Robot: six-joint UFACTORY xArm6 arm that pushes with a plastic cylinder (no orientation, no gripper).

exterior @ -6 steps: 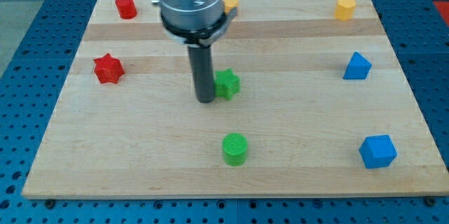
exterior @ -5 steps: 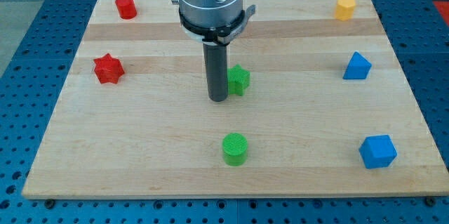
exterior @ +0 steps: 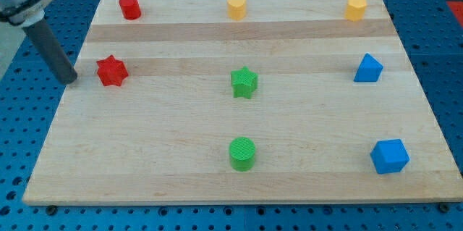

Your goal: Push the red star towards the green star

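Note:
The red star (exterior: 111, 71) lies near the board's left edge. The green star (exterior: 244, 82) lies at the middle of the board, well to the red star's right. My tip (exterior: 69, 80) is at the board's left edge, just left of the red star, with a small gap between them. The rod rises up and to the left out of the view.
A red cylinder (exterior: 129, 6), an orange block (exterior: 236, 7) and a yellow block (exterior: 355, 7) stand along the top edge. A green cylinder (exterior: 242, 153) lies below the green star. Two blue blocks (exterior: 367, 68) (exterior: 389, 156) lie at the right.
My tip has left the green star's left side and moved far left, to just left of the red star. The green star had shifted slightly right before that.

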